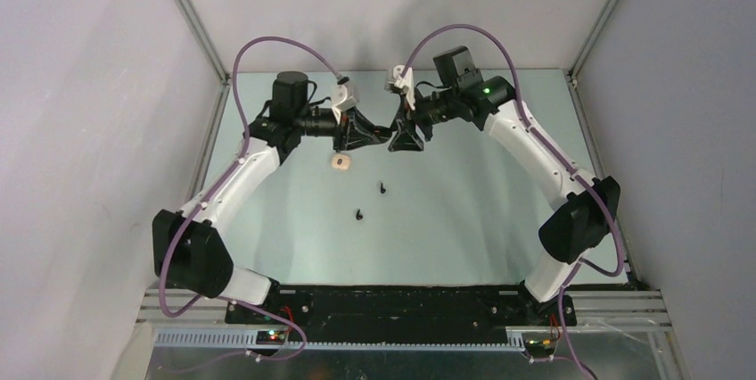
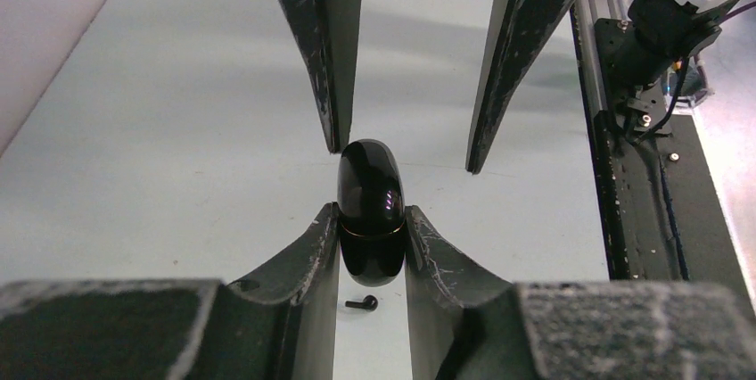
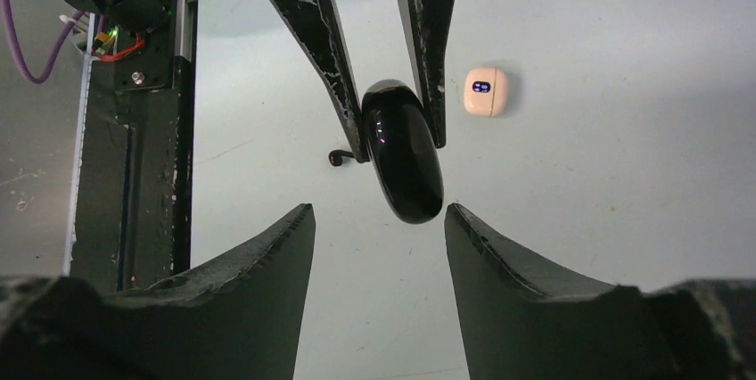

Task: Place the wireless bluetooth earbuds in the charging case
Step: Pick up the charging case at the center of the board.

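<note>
My left gripper (image 2: pixel 373 210) is shut on a glossy black pebble-like charging case (image 2: pixel 371 193) with a thin gold seam, held above the table. My right gripper (image 3: pixel 379 210) is open, its fingertips (image 3: pixel 303 215) on either side of the case's free end (image 3: pixel 403 166) without touching it. From above, both grippers meet nose to nose at the back middle, left (image 1: pixel 378 133) and right (image 1: pixel 403 136). Two black earbuds (image 1: pixel 382 188) (image 1: pixel 359 215) lie on the table in front of them. One shows under the case (image 2: pixel 361 303).
A cream-white closed case (image 1: pixel 340 162) with a small blue light lies on the table under my left arm; it also shows in the right wrist view (image 3: pixel 486 92). The black base rail (image 1: pixel 401 301) runs along the near edge.
</note>
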Controlling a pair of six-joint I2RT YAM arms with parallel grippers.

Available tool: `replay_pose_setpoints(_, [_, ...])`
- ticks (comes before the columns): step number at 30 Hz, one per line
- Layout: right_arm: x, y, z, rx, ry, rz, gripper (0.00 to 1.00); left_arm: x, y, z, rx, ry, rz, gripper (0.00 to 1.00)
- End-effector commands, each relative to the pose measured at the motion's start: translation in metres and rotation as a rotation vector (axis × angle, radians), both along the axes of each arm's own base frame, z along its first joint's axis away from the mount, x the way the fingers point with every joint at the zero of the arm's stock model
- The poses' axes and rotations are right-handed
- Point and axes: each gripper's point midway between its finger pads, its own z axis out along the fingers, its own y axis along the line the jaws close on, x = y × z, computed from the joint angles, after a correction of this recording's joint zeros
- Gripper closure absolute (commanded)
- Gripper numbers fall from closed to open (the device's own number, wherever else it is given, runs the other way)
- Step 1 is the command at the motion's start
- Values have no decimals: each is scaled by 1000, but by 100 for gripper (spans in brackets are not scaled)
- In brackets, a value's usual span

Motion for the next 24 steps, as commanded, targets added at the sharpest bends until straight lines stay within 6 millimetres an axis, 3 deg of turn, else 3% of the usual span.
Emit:
replay_pose_setpoints(1, [-2, 7, 10, 31, -72, 30, 40, -10, -1, 20, -19, -112, -36, 100])
replay_pose_setpoints(7, [1, 18, 5, 33, -67, 40, 47, -12, -1, 19, -19, -111, -42, 100])
replay_pose_setpoints(11, [-1, 20, 13, 57, -79, 48, 61, -11, -2, 18, -20, -96, -42, 100])
replay_pose_setpoints(12, [-1, 20, 13, 59, -81, 50, 68, -11, -2, 18, -19, -93, -41, 100])
replay_pose_setpoints(16, [0, 18, 15, 58, -91, 41, 90, -8, -1, 14, -10, -81, -23, 79])
replay_pose_setpoints(19, [2, 15, 17, 60, -89, 28, 93, -7, 0, 11, -2, -75, -12, 66])
replay_pose_setpoints(24, [1, 11, 20, 63, -97, 18, 94, -5, 0, 6, 2, -35, 6, 63])
